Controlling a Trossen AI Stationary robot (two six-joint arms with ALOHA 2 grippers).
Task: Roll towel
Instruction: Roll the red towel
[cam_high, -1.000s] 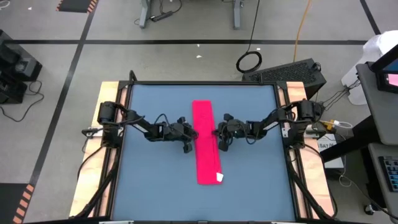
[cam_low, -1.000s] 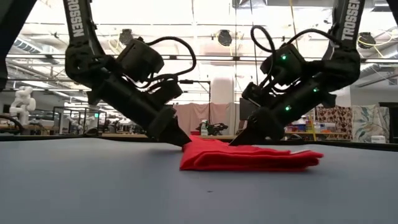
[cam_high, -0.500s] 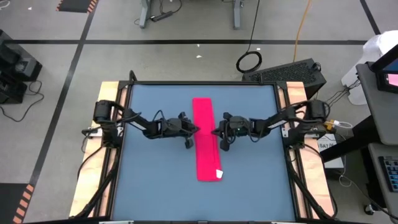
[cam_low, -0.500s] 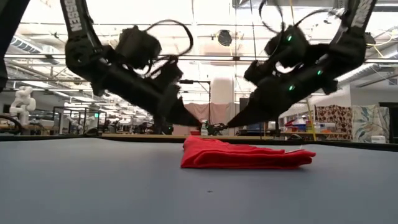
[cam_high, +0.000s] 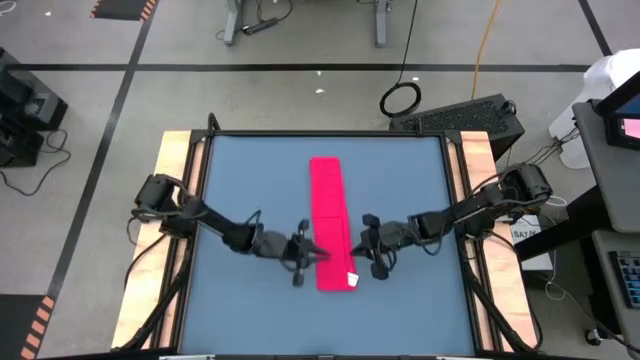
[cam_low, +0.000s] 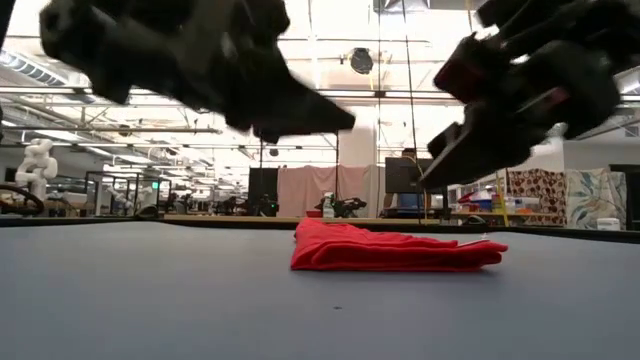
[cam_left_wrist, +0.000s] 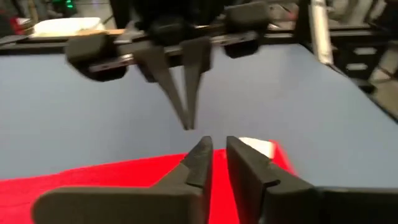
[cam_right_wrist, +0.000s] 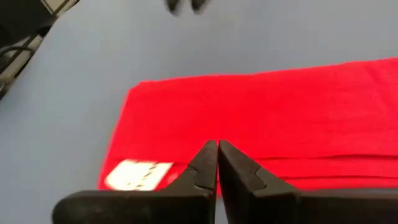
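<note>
In the lower middle of the high view, the left gripper (cam_high: 318, 251) hangs slightly parted and empty at the near end of the towel (cam_high: 331, 222). The right gripper (cam_high: 357, 243), pressed closed, holds nothing on the opposite side. The towel lies as a long folded strip, reaching toward the top across the blue worktop (cam_high: 240, 190).

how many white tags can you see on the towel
1. The white tag lies at the corner of the towel nearest the camera's bottom edge in the high view, on the right gripper side. Tags on the underside would be hidden.
</note>
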